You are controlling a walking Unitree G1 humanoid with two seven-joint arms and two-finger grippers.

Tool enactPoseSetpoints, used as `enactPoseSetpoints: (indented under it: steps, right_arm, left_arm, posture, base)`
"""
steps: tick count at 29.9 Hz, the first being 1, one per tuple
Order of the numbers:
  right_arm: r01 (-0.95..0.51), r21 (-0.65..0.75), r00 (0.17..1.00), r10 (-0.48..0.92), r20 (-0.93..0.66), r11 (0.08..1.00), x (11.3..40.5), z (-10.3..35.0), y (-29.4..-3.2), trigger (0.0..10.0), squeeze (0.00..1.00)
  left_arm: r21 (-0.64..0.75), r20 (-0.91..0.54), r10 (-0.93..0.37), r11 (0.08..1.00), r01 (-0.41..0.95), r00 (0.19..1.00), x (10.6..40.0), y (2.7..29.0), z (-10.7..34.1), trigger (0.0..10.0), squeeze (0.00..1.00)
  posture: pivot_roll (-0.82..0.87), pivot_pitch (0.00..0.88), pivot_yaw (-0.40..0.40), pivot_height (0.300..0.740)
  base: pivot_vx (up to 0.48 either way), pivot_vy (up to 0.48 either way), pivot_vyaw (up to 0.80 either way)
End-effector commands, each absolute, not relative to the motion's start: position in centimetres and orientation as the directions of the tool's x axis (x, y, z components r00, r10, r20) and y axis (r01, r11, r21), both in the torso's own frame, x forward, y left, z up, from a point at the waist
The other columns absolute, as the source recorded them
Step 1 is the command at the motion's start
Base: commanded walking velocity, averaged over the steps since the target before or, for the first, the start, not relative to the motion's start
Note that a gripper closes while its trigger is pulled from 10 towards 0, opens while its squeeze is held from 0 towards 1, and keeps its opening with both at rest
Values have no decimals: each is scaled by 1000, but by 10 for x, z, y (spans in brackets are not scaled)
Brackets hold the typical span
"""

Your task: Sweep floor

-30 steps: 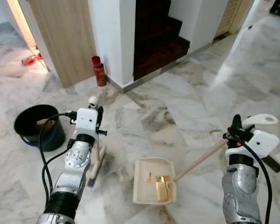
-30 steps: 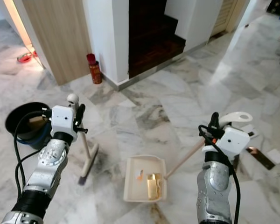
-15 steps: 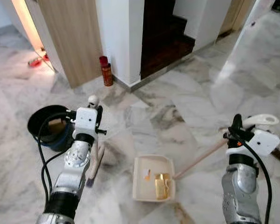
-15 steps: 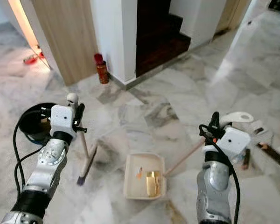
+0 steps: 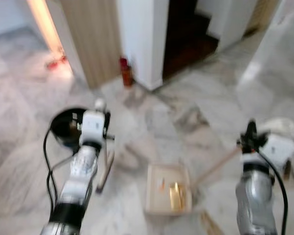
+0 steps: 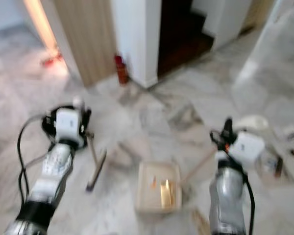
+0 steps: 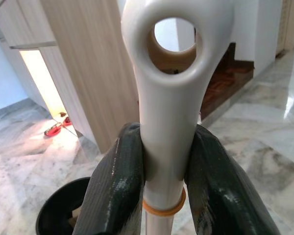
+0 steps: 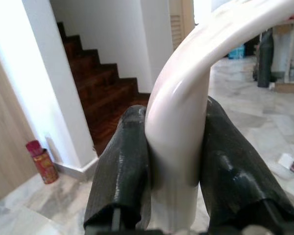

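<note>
My left gripper point(image 7: 165, 147) is shut on the white broom handle point(image 7: 169, 88), just under its hanging hole. In the blurred left eye view the left gripper point(image 5: 104, 131) stands at the left, and the broom head point(image 5: 106, 171) rests on the marble floor below it. My right gripper point(image 8: 174, 142) is shut on the curved white grip of the dustpan handle point(image 8: 186, 73). The right gripper point(image 5: 250, 134) stands at the right; a wooden stick point(image 5: 216, 166) slants down from it to the cream dustpan point(image 5: 157, 196). Yellowish scraps point(image 5: 175, 195) lie inside the pan.
A black bucket point(image 5: 66, 125) stands on the floor behind my left arm. A red can point(image 5: 123, 71) sits at the foot of the white wall corner, beside a wooden panel point(image 5: 88, 39). Dark stairs point(image 5: 191, 29) rise behind. Small objects point(image 6: 277, 164) lie at the right.
The whole picture has shifted right and blurred, so the camera is turning left. Both grippers keep their hold; broom and dustpan stay in front of me as before.
</note>
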State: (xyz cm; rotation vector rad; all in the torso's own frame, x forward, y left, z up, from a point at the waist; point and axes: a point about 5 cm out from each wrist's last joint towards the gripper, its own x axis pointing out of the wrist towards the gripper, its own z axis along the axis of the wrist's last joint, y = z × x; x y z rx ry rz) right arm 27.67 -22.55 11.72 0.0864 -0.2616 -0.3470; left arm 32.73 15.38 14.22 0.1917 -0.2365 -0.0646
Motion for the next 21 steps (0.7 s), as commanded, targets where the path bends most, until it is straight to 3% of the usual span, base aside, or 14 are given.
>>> enactPoseSetpoints:
  steps: [1,21]
  right_arm:
    - [319,144,893,-348,286,937,278,128,-225,10000,0]
    - [318,163,895,-353,274,934,278,125,-224,10000,0]
  left_arm:
    - [211,269,-92,977,35,959,328,155,153,10000,0]
    - [216,271,-94,976,34,958,328,156,155,10000,0]
  posture:
    - [123,76,-23,740]
    - [129,78,-21,740]
  base:
    - [0,311,0]
    - [0,314,0]
